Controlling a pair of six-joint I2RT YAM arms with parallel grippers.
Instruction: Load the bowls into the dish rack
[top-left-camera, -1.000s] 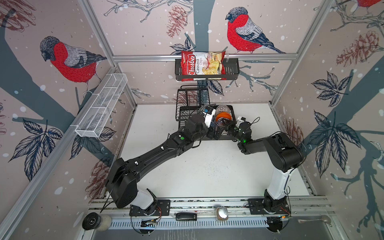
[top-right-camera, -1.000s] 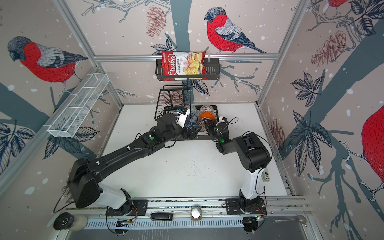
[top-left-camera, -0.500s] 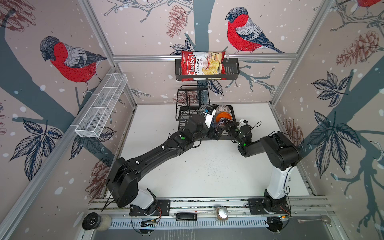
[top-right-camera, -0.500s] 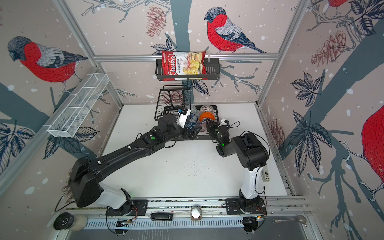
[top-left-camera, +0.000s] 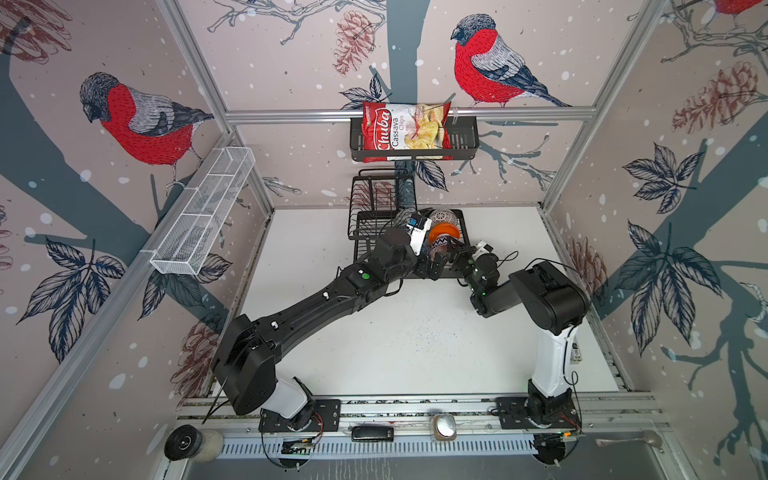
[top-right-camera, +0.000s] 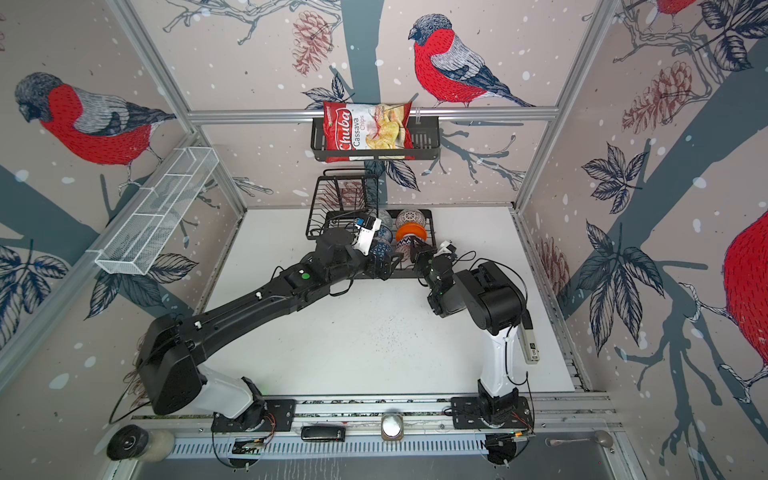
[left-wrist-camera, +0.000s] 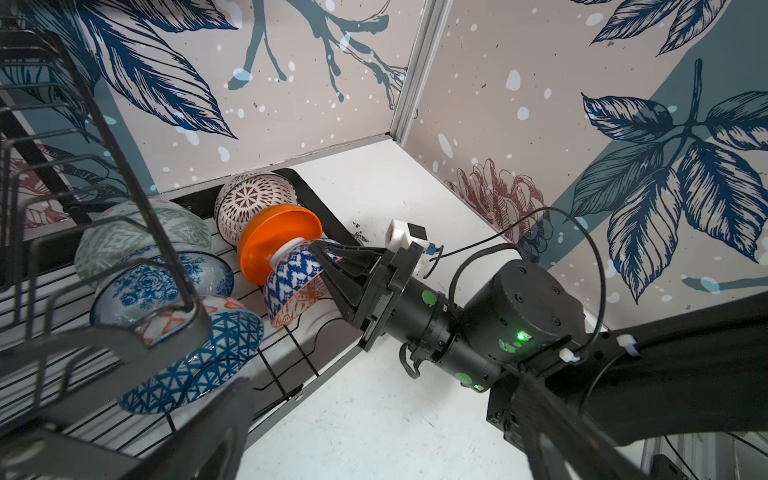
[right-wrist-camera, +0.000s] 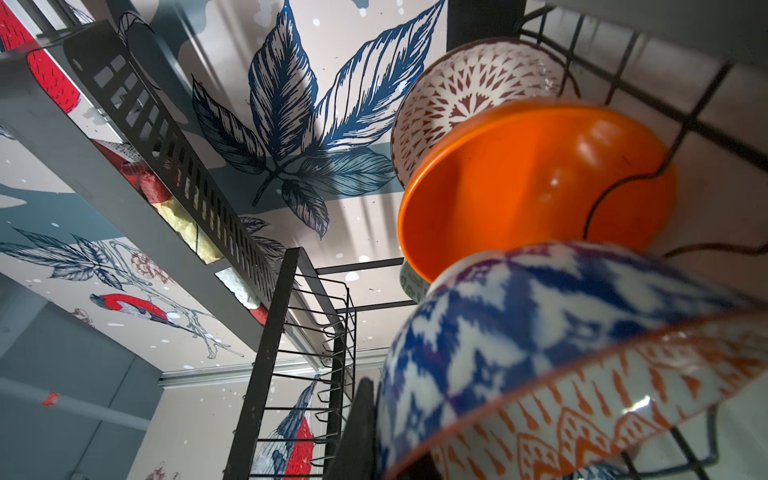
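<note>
**Item 1: your right gripper** (left-wrist-camera: 322, 255). Its jaws are pressing together on the rim of the blue-and-orange patterned bowl (left-wrist-camera: 291, 286). That bowl is leaning on edge in the dish rack (top-left-camera: 365, 224), at the front of the lower tray's right row.

**Item 2: your left gripper** (left-wrist-camera: 216, 357). Its jaws are standing spread wide, clear of the blue lattice bowl (left-wrist-camera: 195, 376). That bowl is sitting on edge at the front of the rack's left row.

**Item 3: other bowls, all resting on edge in the rack's lower tray.**
- The plain orange bowl (left-wrist-camera: 278, 241) is sitting just behind the pinched bowl, whose white foot is poking into its opening.
- The white bowl with brown radial pattern (left-wrist-camera: 253, 203) is standing at the rack's back right.
- The blue floral bowl (left-wrist-camera: 153, 282) is sitting behind the lattice bowl.
- The grey-green bowl (left-wrist-camera: 112, 241) is sitting at the rack's back left.

**Item 4: surroundings.**
- A chips bag (top-left-camera: 405, 131) is lying in a black slatted basket (top-left-camera: 461, 137), which is hanging on the wall above the rack.
- A white mesh basket (top-left-camera: 203, 216) is hanging well to the rack's left.
</note>
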